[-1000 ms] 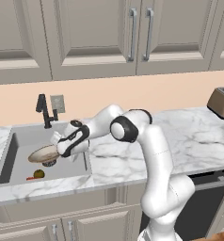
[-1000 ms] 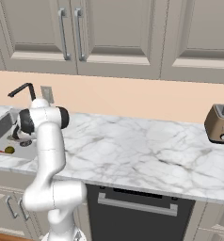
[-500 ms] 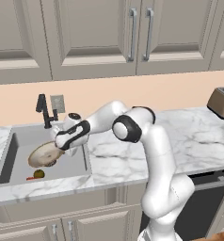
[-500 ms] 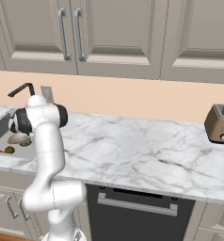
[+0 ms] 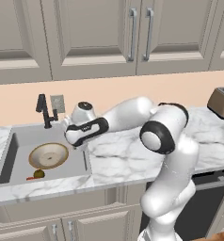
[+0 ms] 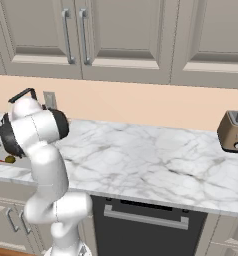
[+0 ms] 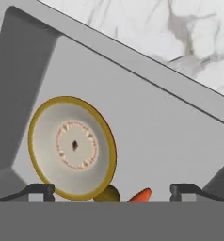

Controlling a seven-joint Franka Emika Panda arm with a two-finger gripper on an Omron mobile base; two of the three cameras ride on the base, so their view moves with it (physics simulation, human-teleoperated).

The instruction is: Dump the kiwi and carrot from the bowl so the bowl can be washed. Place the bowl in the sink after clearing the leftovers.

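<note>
- Down in the sink [image 5: 10, 155], on its grey floor, we see the bowl [image 5: 48, 156] lying with its open side up, the tan inside and the brown rim turned to us.
- Just in front of the bowl, toward the near wall of the sink, lie the kiwi [image 5: 38, 173] and the carrot [image 5: 31, 178], close together. From the hand view the kiwi [image 7: 107, 194] sits at the lower rim of the bowl [image 7: 71, 147], maybe touching it, and the carrot [image 7: 140, 195] is just beside the kiwi.
- Our hand [image 5: 78, 143] hangs above the right part of the sink, near the bowl but apart from it. In the hand view the two finger tips [image 7: 38, 190] stand wide apart, and between them we see only the bowl's lower edge, the kiwi and the carrot lying below on the sink floor, so the hand is fully open and has hold of nothing.
- We judge that the task is almost at its end: the leftovers are out of the bowl and the bowl is already placed in the sink.
- The next move, we think, calls only for lifting the hand straight up and away, without touching the rim of the bowl or the black faucet [image 5: 44, 109] behind it.
- The carrot is the only long thing. Only a part of it shows at the bottom of the hand view; its long axis runs slanted there, the visible end pointing up and away from the kiwi. Which end is the thin one, we cannot tell.
- The bowl is round, so it has no long axis; it lies flat, or nearly so.
</note>
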